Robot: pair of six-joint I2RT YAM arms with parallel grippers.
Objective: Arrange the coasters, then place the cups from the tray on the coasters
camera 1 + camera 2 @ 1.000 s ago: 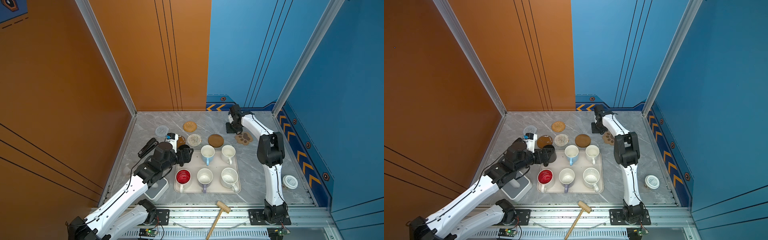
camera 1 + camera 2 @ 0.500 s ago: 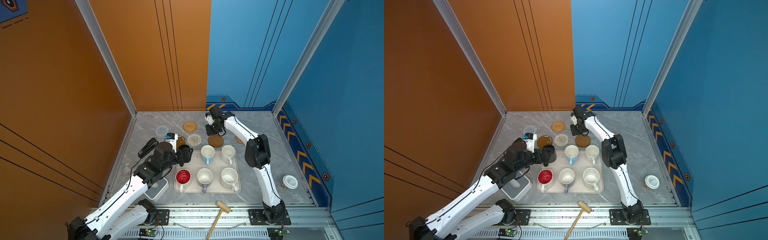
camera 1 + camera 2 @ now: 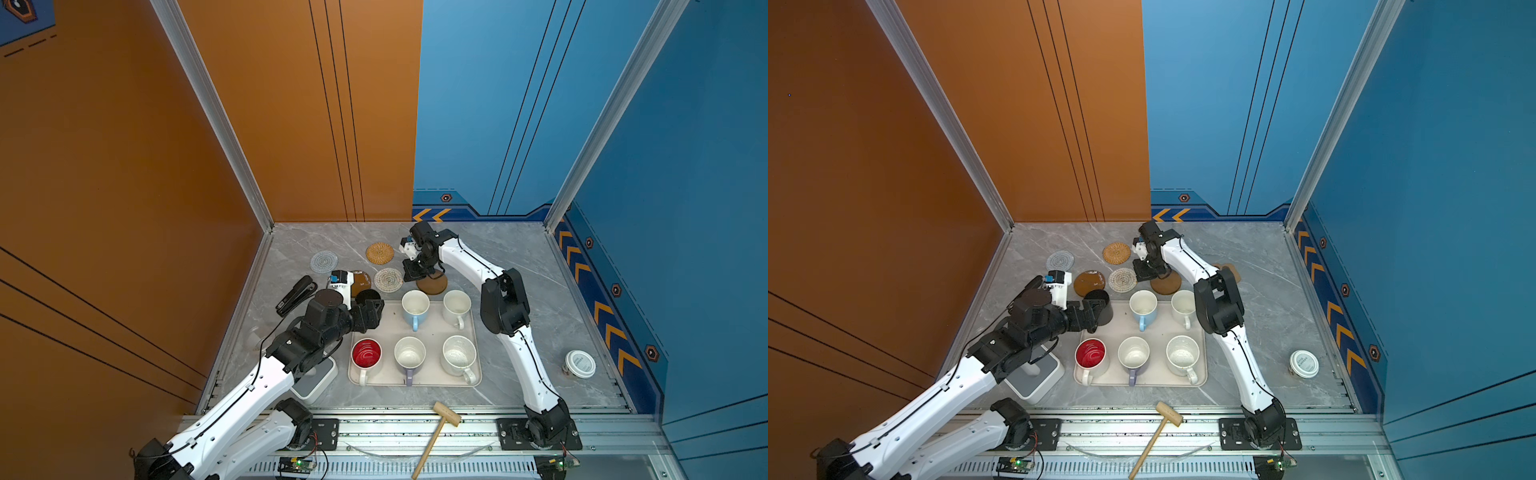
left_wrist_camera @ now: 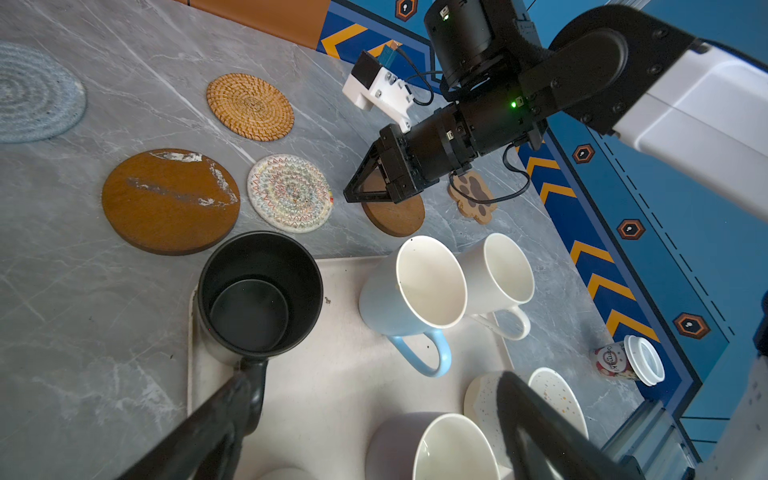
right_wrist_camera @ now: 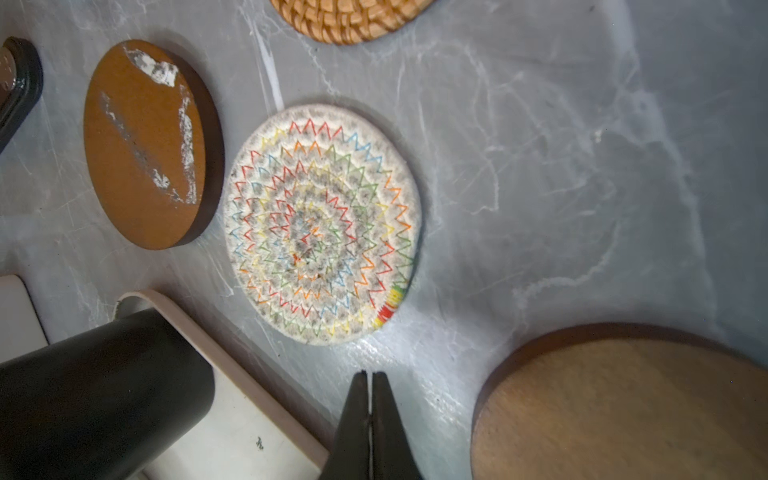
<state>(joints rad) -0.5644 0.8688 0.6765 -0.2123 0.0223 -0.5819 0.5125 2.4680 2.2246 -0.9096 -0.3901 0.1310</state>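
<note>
Six coasters lie flat on the grey table (image 3: pixel 519 266) beyond the tray (image 3: pixel 415 384), none bearing a cup; from left to right: pale spiral coaster (image 3: pixel 324 262); glossy dark brown coaster (image 3: pixel 1089 283); tan rattan coaster (image 3: pixel 380 252); colour-stitched spiral coaster (image 3: pixel 388 279); matte brown coaster (image 3: pixel 434 286); paw-shaped coaster (image 3: pixel 1230 271), a little apart from the rest.

Left gripper (image 4: pixel 378 386): jaws wide apart at the tray's far left corner; one finger at the handle of the black mug (image 3: pixel 368 297); contact cannot be told; nothing clamped.

All six cups stand upright on the tray: black mug; red-inside mug (image 3: pixel 366 353); light blue mug (image 3: pixel 415 307); lavender mug (image 3: pixel 409 355); cream-white mug (image 3: pixel 457 305); speckled mug (image 3: pixel 459 355).

Right gripper (image 5: pixel 369 382): jaws pressed together and empty; tips low over bare table between the colour-stitched spiral coaster and the matte brown coaster.

Judged progress: coasters spread out singly, though loosely, so arranging appears near its end; cup placement not begun, six of six left; the black mug looks likeliest to go first, the glossy dark brown coaster lying nearest it.
</note>
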